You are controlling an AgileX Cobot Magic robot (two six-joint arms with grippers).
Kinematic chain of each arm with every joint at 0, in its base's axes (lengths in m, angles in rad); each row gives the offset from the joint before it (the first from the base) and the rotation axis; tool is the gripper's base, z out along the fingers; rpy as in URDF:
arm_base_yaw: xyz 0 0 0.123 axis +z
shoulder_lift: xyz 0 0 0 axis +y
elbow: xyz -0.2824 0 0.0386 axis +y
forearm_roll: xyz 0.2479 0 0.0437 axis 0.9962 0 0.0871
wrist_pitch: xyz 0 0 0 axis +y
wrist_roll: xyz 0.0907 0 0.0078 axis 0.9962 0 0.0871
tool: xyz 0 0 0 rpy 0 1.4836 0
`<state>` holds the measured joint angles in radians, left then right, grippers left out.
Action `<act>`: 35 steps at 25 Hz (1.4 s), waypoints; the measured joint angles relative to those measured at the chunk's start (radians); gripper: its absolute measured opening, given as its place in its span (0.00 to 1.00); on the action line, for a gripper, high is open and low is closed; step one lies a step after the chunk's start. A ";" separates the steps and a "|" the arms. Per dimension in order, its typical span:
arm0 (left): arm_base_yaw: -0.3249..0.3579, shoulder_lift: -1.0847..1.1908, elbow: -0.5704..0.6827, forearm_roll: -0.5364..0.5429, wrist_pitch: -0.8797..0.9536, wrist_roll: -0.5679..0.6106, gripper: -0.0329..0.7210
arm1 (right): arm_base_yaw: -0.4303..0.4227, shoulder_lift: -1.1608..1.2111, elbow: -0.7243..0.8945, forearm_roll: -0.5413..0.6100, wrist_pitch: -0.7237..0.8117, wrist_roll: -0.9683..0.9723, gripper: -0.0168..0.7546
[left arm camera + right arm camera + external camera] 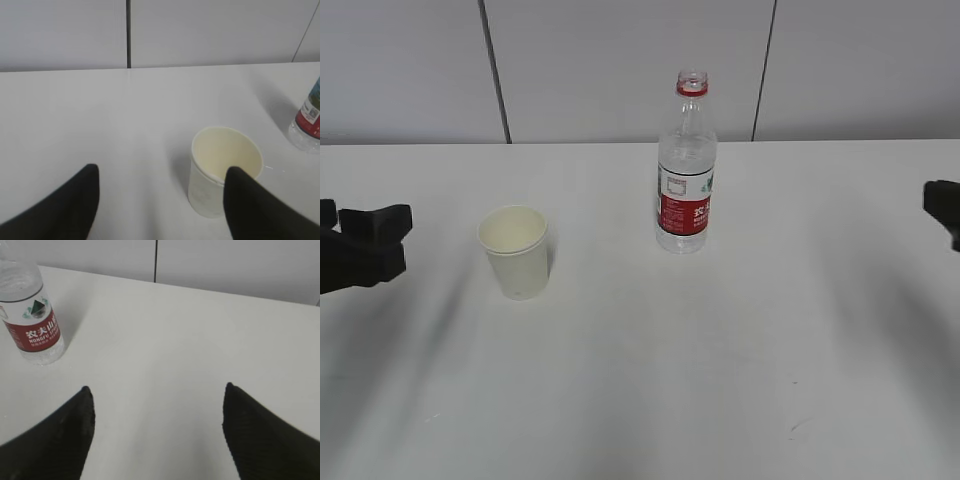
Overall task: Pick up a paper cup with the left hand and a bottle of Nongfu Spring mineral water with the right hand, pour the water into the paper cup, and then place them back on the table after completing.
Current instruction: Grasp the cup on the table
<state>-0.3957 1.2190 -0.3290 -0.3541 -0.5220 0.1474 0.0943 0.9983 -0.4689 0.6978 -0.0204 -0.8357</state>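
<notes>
- A small off-white paper cup (513, 250) stands upright on the plain white table (640, 400), left of centre, its mouth open and its inside looking dry and empty as far as the left wrist view shows.
- A clear plastic mineral water bottle with a red label and a red neck ring (686, 165) stands upright further back and to the right of the cup, well apart from it; no cap shows on its neck, so it appears already opened.
- The water (682, 238) inside is hard to gauge through the clear plastic; I cannot tell the fill level.
- The left hand (365, 245), a black gripper, sits at the left edge of the scene, near the cup but not touching it. In its wrist view its fingers (70, 205) are spread wide with nothing between them, and the cup lies off to the right, just behind the right finger rather than centred in the gap.
- The right hand (942, 208), also black, only peeks in at the far right edge, well apart from the bottle. Its fingers (60, 435) are likewise spread wide and empty, with the bottle off to the left of them.
- Judging by this, nothing of the task is done: both grasps, the lift, the pour and the setting back down all remain.
</notes>
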 joint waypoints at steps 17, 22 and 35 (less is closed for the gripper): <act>0.000 0.329 -0.002 0.196 -0.217 -0.193 0.68 | 0.162 0.493 -0.020 -0.717 -0.525 0.781 0.78; 0.000 0.465 -0.003 0.269 -0.370 -0.204 0.68 | 0.162 0.618 -0.022 -0.783 -0.678 0.791 0.78; 0.027 0.769 -0.033 0.505 -0.615 -0.237 0.71 | 0.162 0.813 -0.028 -0.904 -0.944 0.843 0.78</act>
<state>-0.3685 1.9875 -0.3621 0.1508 -1.1373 -0.0896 0.2560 1.8116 -0.4972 -0.2058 -0.9646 0.0072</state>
